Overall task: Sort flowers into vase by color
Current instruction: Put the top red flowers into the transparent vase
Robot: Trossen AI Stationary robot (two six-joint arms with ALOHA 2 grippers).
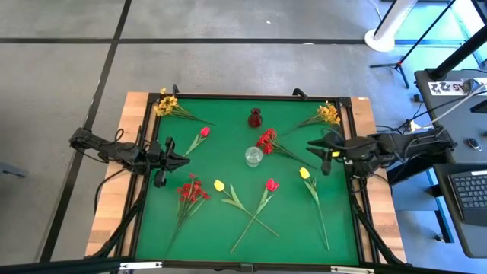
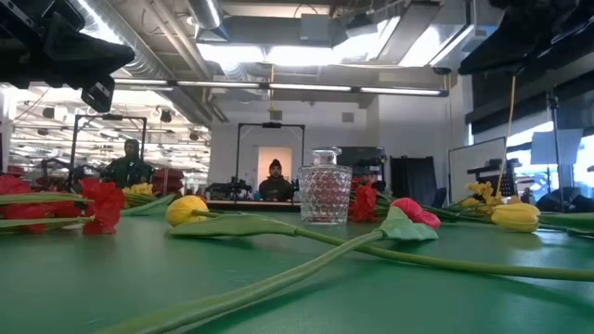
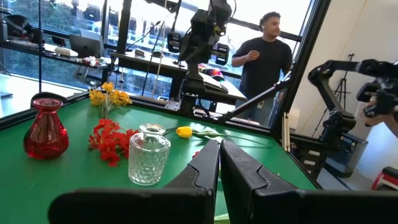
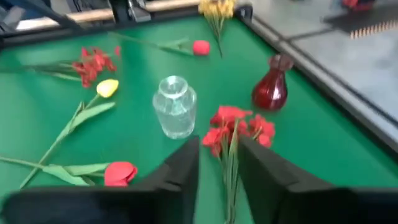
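Note:
The clear glass vase (image 1: 253, 156) stands mid-table, with the red vase (image 1: 255, 118) beyond it. Flowers lie flat on the green mat: a red spray (image 1: 266, 139) beside the clear vase, another red spray (image 1: 192, 189), red tulips (image 1: 204, 132) (image 1: 272, 184), yellow tulips (image 1: 219, 185) (image 1: 304, 173), and yellow sprays (image 1: 166, 104) (image 1: 329, 114) at the far corners. My left gripper (image 1: 181, 159) (image 3: 219, 155) hovers shut at the table's left side. My right gripper (image 1: 310, 149) (image 4: 219, 155) hovers open at the right side, above the stem end of the red spray (image 4: 236, 124).
A raised black frame (image 1: 228, 97) rims the mat. Open green mat lies between the left gripper and the clear vase (image 3: 149, 155). Two crossing tulip stems (image 1: 255, 217) lie toward the near edge. A person (image 3: 264, 62) stands beyond the table's right side.

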